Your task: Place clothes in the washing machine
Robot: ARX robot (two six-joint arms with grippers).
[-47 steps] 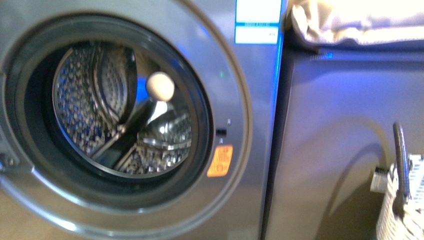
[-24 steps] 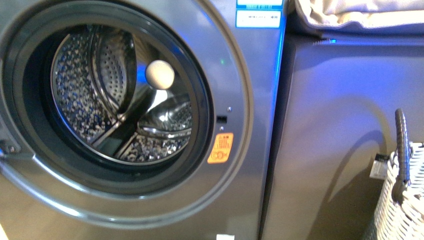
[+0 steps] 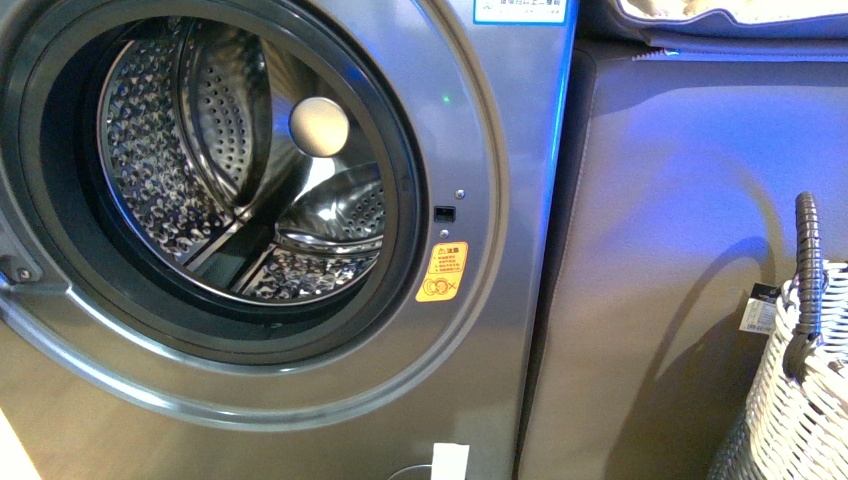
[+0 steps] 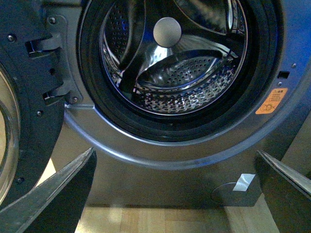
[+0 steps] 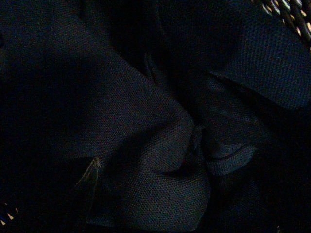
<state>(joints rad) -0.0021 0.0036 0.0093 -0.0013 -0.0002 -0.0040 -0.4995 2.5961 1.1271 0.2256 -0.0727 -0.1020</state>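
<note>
The washing machine (image 3: 480, 300) at 10 o'clock, open mouth facing the robot, drum axis running straight back, before the wide-spread empty left gripper (image 4: 174, 151); clothes (image 5: 146, 97) bunched before the right gripper (image 5: 172, 160), grip too dark to tell.

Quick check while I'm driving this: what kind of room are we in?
Probably a home laundry corner: a front-loading washing machine with its door open, a white wicker basket by a grey cabinet, and light wood flooring.

Grey-brown cabinet (image 3: 680, 250), blue glow; white wicker basket (image 3: 800, 430); wood floor (image 4: 160, 221).
</note>
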